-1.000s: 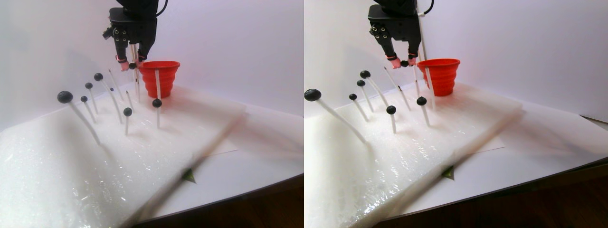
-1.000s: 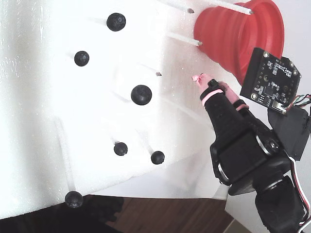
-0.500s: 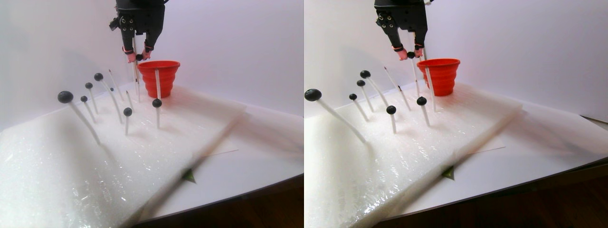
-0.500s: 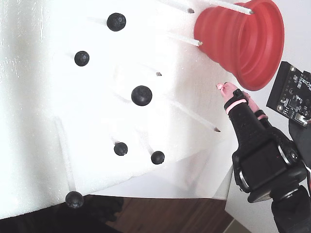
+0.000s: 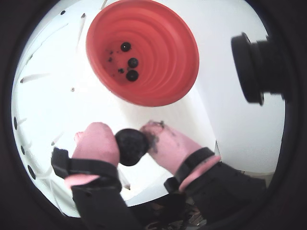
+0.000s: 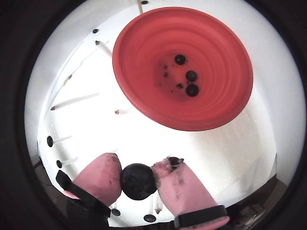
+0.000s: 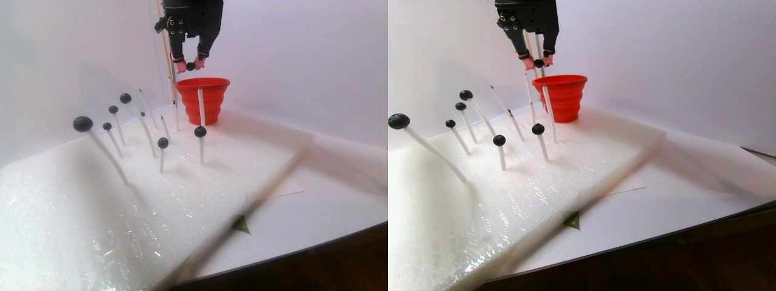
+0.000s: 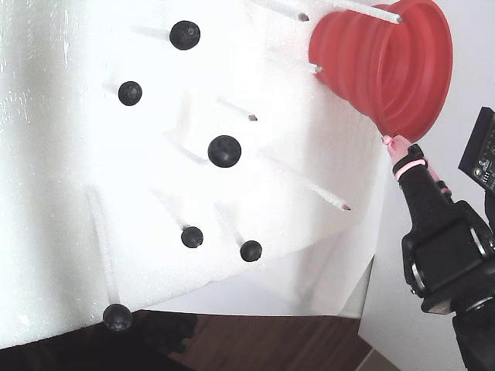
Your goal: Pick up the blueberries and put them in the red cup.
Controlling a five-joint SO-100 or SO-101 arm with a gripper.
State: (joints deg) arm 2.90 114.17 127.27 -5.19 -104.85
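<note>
Only the wrist views showed three blueberries (image 6: 191, 75) already lying inside the ribbed red cup (image 6: 144, 86). The hand (image 5: 130, 143), pink-padded, pinched a matte blueberry (image 5: 130, 146) just above the cup's rim. From the side, more berries (image 7: 83, 123) sat on thin white sticks (image 7: 201, 108) in crinkly white foam (image 7: 91, 212).

A staged test bench of a lab or hobby robotics kind is suggested rather than a lived-in room. A white foam sheet (image 7: 121, 206) is laid on a white board over a dark wooden table (image 7: 315, 273), a plain white backdrop (image 7: 303, 54) is set behind, and thin white sticks (image 7: 109, 154) are stuck upright in the foam as stands. A bare circuit board (image 8: 481, 151) is seen mounted on the arm, and no household or shop furnishings are shown.
</note>
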